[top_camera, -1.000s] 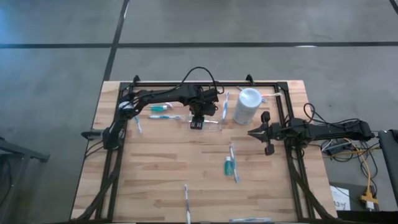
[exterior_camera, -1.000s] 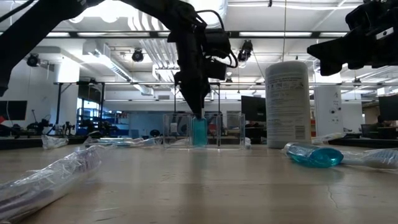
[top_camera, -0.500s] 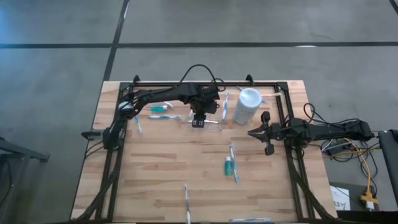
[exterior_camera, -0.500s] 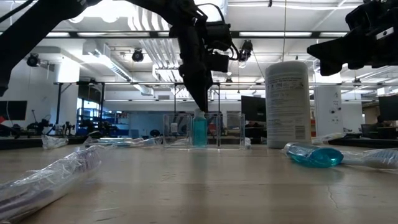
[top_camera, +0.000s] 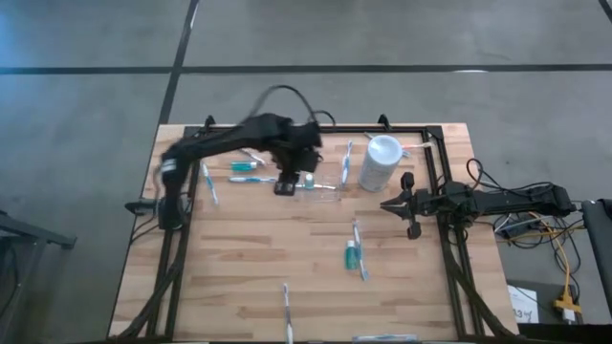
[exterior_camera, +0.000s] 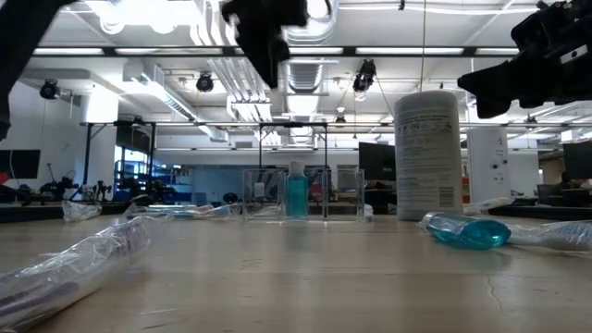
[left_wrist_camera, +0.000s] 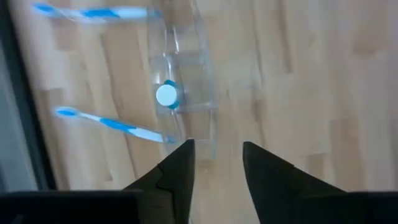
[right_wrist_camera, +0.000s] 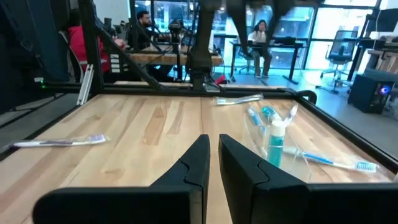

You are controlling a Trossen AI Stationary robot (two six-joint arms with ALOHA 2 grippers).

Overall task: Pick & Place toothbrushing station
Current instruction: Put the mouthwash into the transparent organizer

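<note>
The left gripper (left_wrist_camera: pixel 216 163) hangs in the air above the clear holder (top_camera: pixel 320 183), a bit to its side. Its two fingers (left_wrist_camera: pixel 177 171) stand apart with a gap between them, and they hold nothing and touch nothing. Looking down past them, a teal tube (left_wrist_camera: pixel 166 95) with a white cap stands upright inside the holder. The right gripper (top_camera: pixel 394 204) waits above the right side of the table (top_camera: pixel 249 258), well away from the holder. Its fingers (right_wrist_camera: pixel 193 171) are pressed close with just a thin slit between them, and they are empty too. On the near part of the wooden table lie two toothbrushes (top_camera: pixel 286 306) by the front edge. A little farther back, in the middle, another tube (top_camera: pixel 351 254) lies flat, just beside a third toothbrush (top_camera: pixel 360 250). Farther back still is the holder with its tube (exterior_camera: pixel 296 191) standing in it. The tall white cup (top_camera: pixel 380 162) stands near the holder, on its right. Behind and left of the holder more toothbrushes (top_camera: pixel 247 166) lie flat on the wood. In the low view, clear wrap (exterior_camera: pixel 74 264) lies at the front left. Past the table is a big room with ceiling lights (exterior_camera: pixel 148 11), desks and screens. In the right wrist view, people (right_wrist_camera: pixel 144 28) sit at desks far off.
</note>
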